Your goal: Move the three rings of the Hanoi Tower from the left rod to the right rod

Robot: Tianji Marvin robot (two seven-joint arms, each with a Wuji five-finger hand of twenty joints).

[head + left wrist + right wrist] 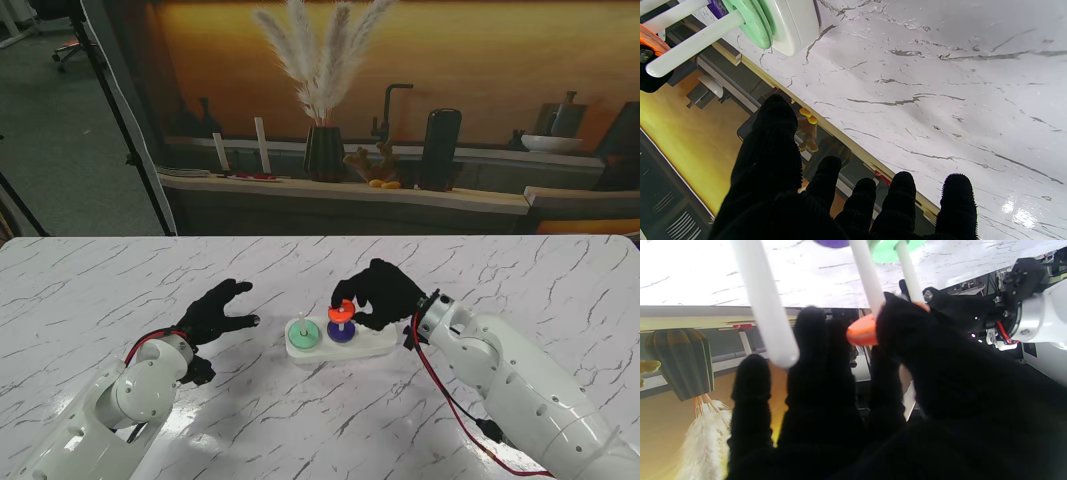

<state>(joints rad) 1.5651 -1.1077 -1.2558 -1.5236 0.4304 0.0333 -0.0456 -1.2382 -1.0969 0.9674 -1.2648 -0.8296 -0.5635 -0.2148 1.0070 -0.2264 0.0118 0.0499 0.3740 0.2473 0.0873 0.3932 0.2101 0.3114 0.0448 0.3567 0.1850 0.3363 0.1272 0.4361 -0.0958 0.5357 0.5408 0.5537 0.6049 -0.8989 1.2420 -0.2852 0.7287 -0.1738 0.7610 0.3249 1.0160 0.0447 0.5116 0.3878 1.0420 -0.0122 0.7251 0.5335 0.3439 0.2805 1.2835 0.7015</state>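
Right hand [378, 292] pinches the orange ring [341, 311] on the middle rod, above the purple ring [340, 332]; the green ring [302, 334] sits on the left rod, and the base [372, 346] lies mid-worktop. We judge the ring should go straight down the rod onto the purple ring, kept level so it does not bind, before being let go there. Left hand [218, 312] hovers spread, holding nothing, beside the base's left end.

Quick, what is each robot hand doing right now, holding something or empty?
Left robot hand: open, fingers spread, holding nothing.
Right robot hand: shut on the orange ring, raised on the middle rod.
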